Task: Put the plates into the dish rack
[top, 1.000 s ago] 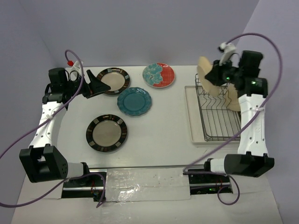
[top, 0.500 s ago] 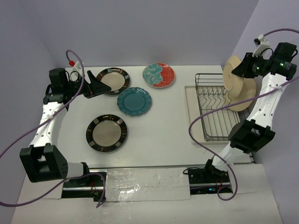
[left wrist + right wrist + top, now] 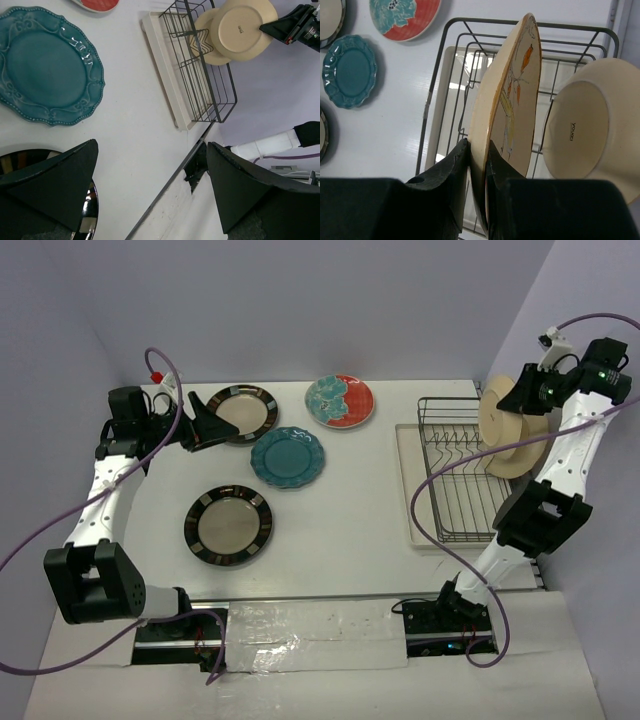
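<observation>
Cream-tan plate (image 3: 507, 115), on edge and pinched at its rim in our right gripper (image 3: 476, 150), hangs over the far right corner of the dish rack (image 3: 434, 90). We judge the prongs (image 3: 455, 453) lie below and left of it. Our left gripper (image 3: 205, 420) gapes wide, far left beside a striped plate (image 3: 243, 410).

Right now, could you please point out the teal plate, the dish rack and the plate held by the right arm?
teal plate (image 3: 288, 457), top view, its centre.
dish rack (image 3: 462, 505), top view, bare wire floor.
held plate (image 3: 514, 97), right wrist view, painted face.
</observation>
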You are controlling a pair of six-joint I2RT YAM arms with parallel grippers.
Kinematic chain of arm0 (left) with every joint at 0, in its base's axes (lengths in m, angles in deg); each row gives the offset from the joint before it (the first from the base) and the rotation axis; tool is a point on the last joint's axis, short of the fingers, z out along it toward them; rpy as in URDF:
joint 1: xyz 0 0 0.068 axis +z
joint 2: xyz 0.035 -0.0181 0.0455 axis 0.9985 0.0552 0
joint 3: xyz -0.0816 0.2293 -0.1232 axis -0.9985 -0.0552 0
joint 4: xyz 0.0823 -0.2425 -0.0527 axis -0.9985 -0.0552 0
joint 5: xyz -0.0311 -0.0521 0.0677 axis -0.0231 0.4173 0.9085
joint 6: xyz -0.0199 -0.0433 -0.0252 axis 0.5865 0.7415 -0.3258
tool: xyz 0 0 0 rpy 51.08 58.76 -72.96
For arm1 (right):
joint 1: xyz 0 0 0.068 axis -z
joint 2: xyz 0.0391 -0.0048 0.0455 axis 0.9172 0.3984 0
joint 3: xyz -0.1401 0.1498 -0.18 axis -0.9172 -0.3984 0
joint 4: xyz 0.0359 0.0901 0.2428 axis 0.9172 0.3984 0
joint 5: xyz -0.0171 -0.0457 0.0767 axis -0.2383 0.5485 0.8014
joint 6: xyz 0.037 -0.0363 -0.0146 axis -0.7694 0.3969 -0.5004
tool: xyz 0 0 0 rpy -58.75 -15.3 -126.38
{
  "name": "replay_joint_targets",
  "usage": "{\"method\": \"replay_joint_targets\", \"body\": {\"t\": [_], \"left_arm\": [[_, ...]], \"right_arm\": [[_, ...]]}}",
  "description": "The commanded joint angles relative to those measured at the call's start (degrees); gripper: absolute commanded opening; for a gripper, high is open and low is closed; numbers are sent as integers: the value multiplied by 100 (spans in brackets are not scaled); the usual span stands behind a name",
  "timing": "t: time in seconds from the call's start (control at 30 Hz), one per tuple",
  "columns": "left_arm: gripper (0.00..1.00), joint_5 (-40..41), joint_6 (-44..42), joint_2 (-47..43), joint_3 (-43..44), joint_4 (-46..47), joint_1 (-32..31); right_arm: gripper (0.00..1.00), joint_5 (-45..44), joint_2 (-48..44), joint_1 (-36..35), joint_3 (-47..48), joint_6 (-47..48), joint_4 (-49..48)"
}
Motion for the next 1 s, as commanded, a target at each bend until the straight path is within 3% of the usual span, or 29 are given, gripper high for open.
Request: {"method": "replay_joint_targets", "body": {"t": [0.0,0.5,0.73,0.97], "left_arm": [[99,-120,54,-6,78,334,-21],[99,12,-7,47,87,219,-21],[99,12,1,117,113,176,-21],[99,-14,72,144,114,228,-21]], "right_arm": [[0,177,-33,84,213,156,-317],[0,494,354,313,125,86,-352],[29,204,521,313,-24,-99,-458],[37,-147,653,304,151,-161,-423]]}}
